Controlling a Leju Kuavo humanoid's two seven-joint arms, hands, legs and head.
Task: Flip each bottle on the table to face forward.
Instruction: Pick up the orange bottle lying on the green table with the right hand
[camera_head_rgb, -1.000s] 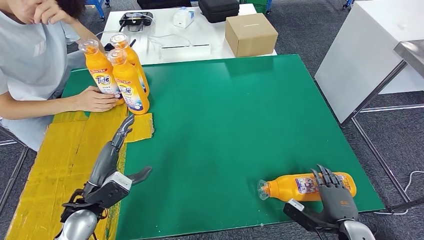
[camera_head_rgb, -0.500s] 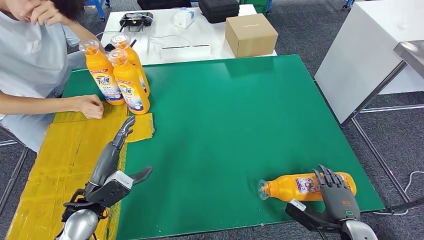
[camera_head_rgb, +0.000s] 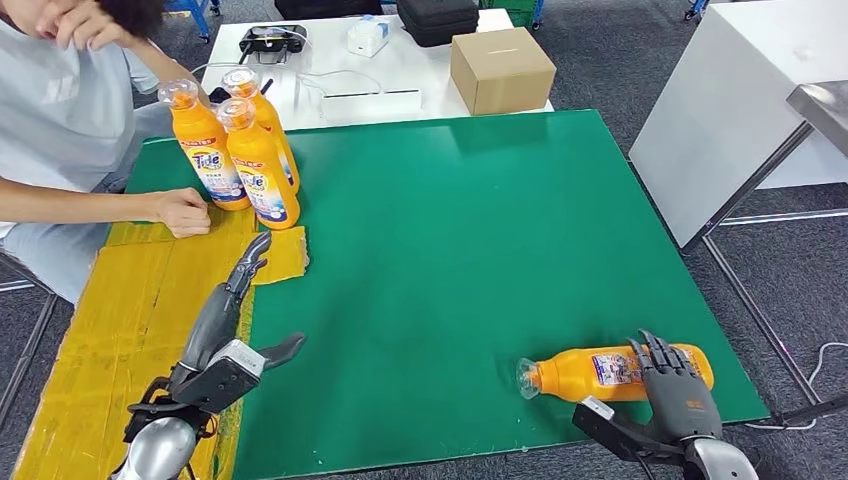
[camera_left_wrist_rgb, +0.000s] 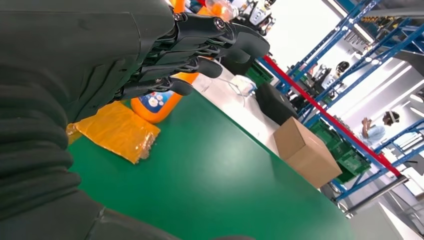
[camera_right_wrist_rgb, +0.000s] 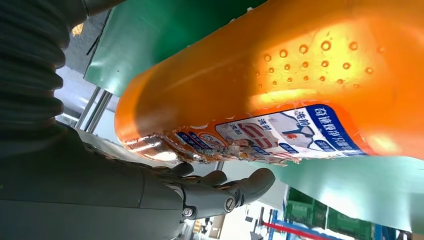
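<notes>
An orange Tide bottle (camera_head_rgb: 575, 372) lies on its side at the green mat's (camera_head_rgb: 450, 220) front right corner, cap toward the left. My right hand (camera_head_rgb: 672, 395) lies over its base end with fingers stretched across the body; up close the label (camera_right_wrist_rgb: 280, 132) sits just beside my fingers (camera_right_wrist_rgb: 225, 192). Three upright orange bottles (camera_head_rgb: 258, 165) stand grouped at the back left, labels facing me. My left hand (camera_head_rgb: 228, 310) hovers open and empty over the yellow sheet (camera_head_rgb: 130, 300), fingers straight; from its wrist one bottle (camera_left_wrist_rgb: 155, 102) shows beyond the fingers (camera_left_wrist_rgb: 200, 65).
A person sits at the left, a fist (camera_head_rgb: 183, 212) resting on the table beside the upright bottles. A cardboard box (camera_head_rgb: 500, 68) and small items stand on the white table behind. A white table (camera_head_rgb: 720, 110) stands to the right. The mat's front edge runs just before my right hand.
The person's hand let go of the upright bottle and drew back to the left. My right hand slid slightly back along the lying bottle. The left arm stayed still.
</notes>
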